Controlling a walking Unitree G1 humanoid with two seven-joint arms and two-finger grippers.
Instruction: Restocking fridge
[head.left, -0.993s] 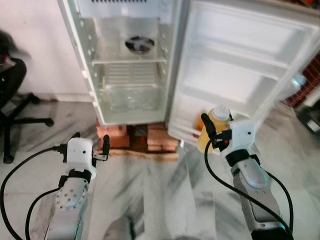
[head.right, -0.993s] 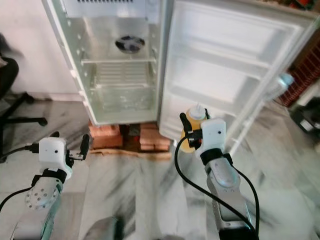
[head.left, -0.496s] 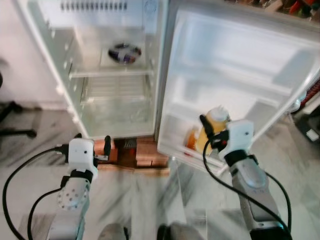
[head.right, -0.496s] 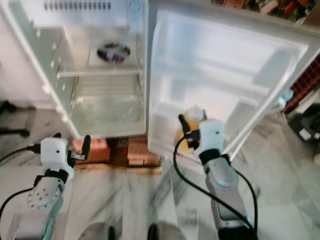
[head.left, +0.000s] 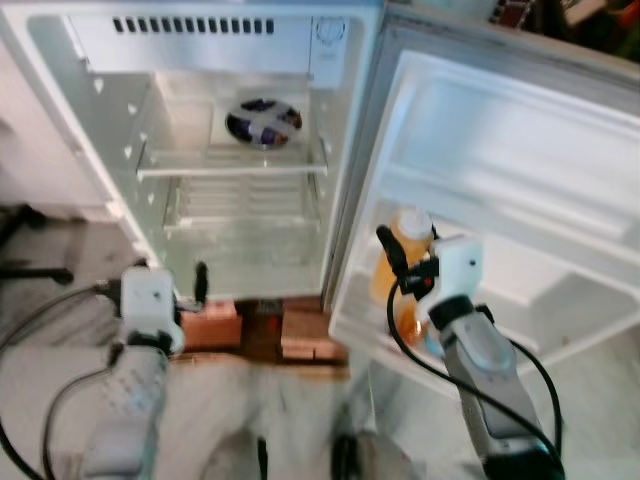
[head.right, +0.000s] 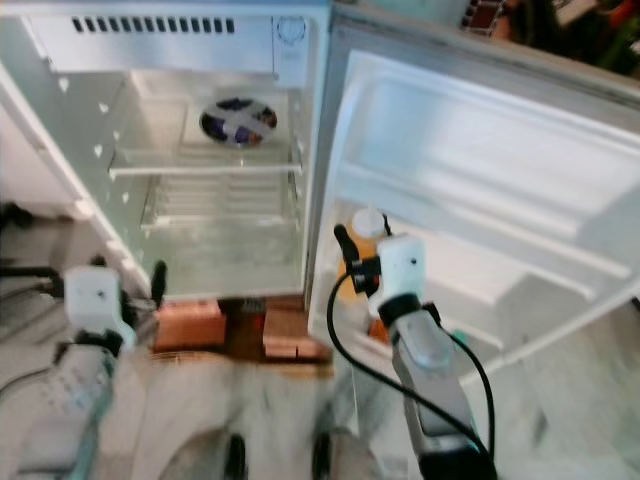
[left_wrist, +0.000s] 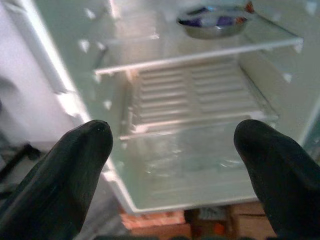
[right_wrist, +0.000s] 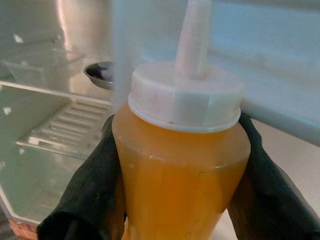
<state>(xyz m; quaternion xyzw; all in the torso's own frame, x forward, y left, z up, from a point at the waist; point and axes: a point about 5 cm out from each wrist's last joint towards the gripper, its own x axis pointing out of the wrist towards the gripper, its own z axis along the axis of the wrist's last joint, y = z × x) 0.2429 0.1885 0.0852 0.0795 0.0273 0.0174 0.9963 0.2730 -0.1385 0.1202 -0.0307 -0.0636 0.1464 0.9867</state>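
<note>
Right wrist view: an orange bottle (right_wrist: 182, 165) with a white cap is held tight between the black fingers (right_wrist: 85, 200) of the right gripper (head.left: 400, 268), close to the open fridge door (head.left: 520, 190). The left gripper (left_wrist: 175, 165) is spread wide and holds nothing. Farther back, a bowl (head.left: 264, 122) is seen on a fridge shelf (head.left: 232, 170).

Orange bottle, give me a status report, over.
Right gripper shut on the orange bottle, held upright at the open fridge door. Left gripper open, facing the fridge shelves. Nothing in the way.
</note>
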